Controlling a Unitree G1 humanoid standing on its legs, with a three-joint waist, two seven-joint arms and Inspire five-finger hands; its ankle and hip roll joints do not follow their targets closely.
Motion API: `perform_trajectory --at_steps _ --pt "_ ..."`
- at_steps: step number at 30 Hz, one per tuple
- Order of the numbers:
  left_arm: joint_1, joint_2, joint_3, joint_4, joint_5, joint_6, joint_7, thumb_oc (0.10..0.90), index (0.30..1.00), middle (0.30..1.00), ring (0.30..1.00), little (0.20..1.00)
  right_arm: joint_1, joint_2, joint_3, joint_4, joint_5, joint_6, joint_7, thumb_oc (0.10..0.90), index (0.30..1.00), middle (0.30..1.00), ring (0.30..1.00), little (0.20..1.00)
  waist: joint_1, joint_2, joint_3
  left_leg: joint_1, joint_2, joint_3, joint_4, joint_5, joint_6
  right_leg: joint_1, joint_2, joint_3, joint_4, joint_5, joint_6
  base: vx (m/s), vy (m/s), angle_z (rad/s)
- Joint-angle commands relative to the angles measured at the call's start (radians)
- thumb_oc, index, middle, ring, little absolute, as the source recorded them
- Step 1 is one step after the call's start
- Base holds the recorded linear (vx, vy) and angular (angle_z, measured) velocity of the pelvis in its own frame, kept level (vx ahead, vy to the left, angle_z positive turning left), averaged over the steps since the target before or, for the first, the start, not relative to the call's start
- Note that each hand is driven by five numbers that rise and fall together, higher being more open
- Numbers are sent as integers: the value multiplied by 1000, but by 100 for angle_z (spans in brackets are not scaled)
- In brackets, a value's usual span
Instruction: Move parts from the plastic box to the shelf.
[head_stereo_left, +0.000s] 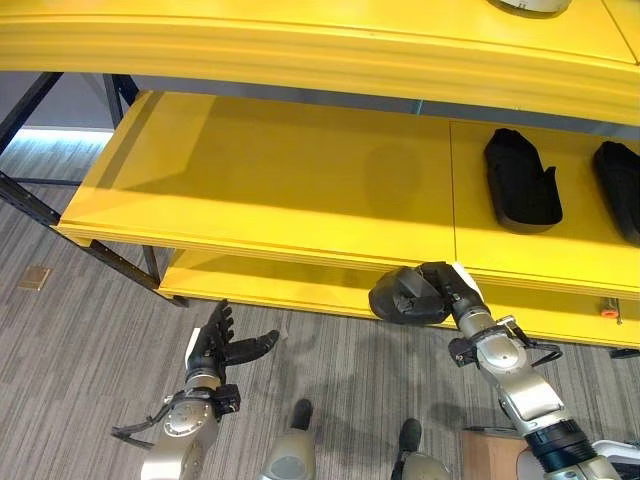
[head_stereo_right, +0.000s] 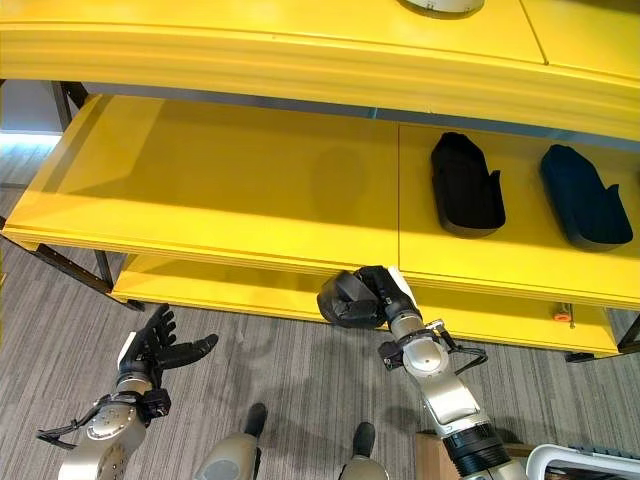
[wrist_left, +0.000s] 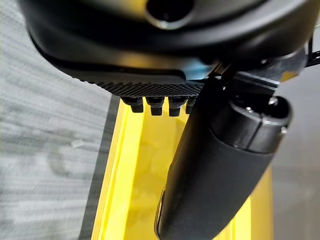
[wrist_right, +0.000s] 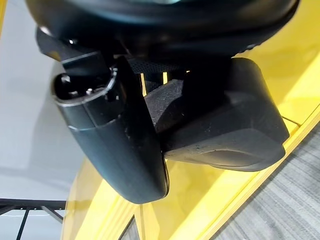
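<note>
Right wrist view shows your right hand (wrist_right: 150, 125) curled round a black moulded part (wrist_right: 225, 135) just below the yellow shelf (head_stereo_left: 300, 190) front edge; it looks light, stiff and smooth, so grip its thin rim, while your left hand (head_stereo_left: 215, 350) hangs spread.

looking like a workshop or warehouse corner, big yellow shelf (head_stereo_left: 300, 190) sitting on black metal framing (head_stereo_left: 30, 200), grey carpet floor (head_stereo_left: 80, 330), black moulded parts (head_stereo_left: 520, 180) lying on it

My right hand (head_stereo_left: 435, 290) is raised, its fingers and thumb curled round a black part (head_stereo_left: 400, 298). My left hand (head_stereo_left: 215, 345) hangs low, fingers spread loose.
</note>
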Motion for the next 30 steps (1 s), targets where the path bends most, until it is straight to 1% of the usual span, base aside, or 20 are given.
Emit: perform_trajectory --at_steps 1,4,7,10,11,12,13,18,19,20,25,27,30 --pt "47 27 -23 -56 36 -76 0 900 1000 1000 1000 1000 -183 -27 -42 -122 14 -159 -60 400 300 300 300 300 -23 -26 -217 -28 4 44 20 -27 33 33 49 -21 67 -152 -14 10 20 -6" --pt "50 24 -25 -54 32 -73 4 900 1000 1000 1000 1000 -199 -25 -21 -125 31 -162 -48 400 300 300 300 300 -19 -35 -224 -20 6 48 11 -29 34 38 49 -19 59 -147 -11 5 23 -7" --pt "56 20 -21 -52 25 -70 7 900 1000 1000 1000 1000 -242 -4 39 -137 65 -161 -22 400 300 300 300 300 -5 -45 -233 -6 10 52 -5 -30 34 45 51 -20 46 -143 -7 -3 7 -6" --pt "59 17 -17 -55 19 -70 9 900 1000 1000 1000 1000 -279 4 67 -140 90 -163 -17 400 300 300 300 300 2 -51 -237 -2 12 49 -11 -28 34 51 50 -23 40 -141 -6 -5 0 -8" --pt "59 18 -16 -56 15 -72 12 900 1000 1000 1000 1000 -301 11 82 -144 110 -166 -17 400 300 300 300 300 8 -53 -238 -2 12 48 -14 -26 33 52 50 -25 38 -139 -6 0 0 0" --pt "57 18 -14 -53 6 -75 16 900 1000 1000 1000 1000 -340 27 106 -146 161 -167 -17 400 300 300 300 300 18 -57 -240 -4 12 45 -16 -23 32 54 50 -30 33 -137 -5 -17 -1 5" --pt "57 18 -13 -53 5 -75 16 900 1000 1000 1000 1000 -342 27 107 -145 162 -167 -17 400 300 300 300 300 17 -57 -240 -4 12 44 -16 -23 32 54 50 -30 32 -136 -5 -15 2 4" --pt "46 21 -18 -37 -16 -79 33 900 1000 1000 1000 1000 -441 72 184 -121 285 -170 -19 400 300 300 300 300 42 -67 -244 -6 9 35 -29 -15 30 62 48 -44 21 -132 -5 -3 -4 13" --pt "40 28 -20 -31 -19 -83 37 900 1000 1000 1000 1000 -486 93 223 -119 335 -174 -13 400 300 300 300 300 54 -70 -246 -9 7 30 -32 -12 29 64 48 -49 18 -131 -5 0 -12 20" --pt "40 27 -19 -31 -19 -83 37 900 1000 1000 1000 1000 -488 93 224 -117 336 -175 -13 400 300 300 300 300 53 -70 -245 -9 7 29 -33 -11 29 64 48 -50 18 -131 -5 3 -7 20" --pt "27 45 -22 -33 -27 -93 51 900 1000 1000 1000 1000 -616 122 282 -139 393 -192 -19 400 300 300 300 300 71 -72 -251 -12 0 20 -45 -4 29 71 47 -66 4 -123 -6 10 0 14" --pt "17 43 -25 -23 -35 -99 62 900 1000 1000 1000 1000 -650 137 286 -156 405 -205 -31 400 300 300 300 300 75 -71 -251 -16 -3 16 -49 -3 30 69 45 -72 3 -121 -5 21 6 10" --pt "6 53 -35 -7 -22 -102 64 900 1000 1000 1000 1000 -687 132 279 -168 412 -220 -45 400 300 300 300 300 74 -69 -251 -18 -4 16 -58 2 32 62 44 -70 3 -118 -3 5 3 1"
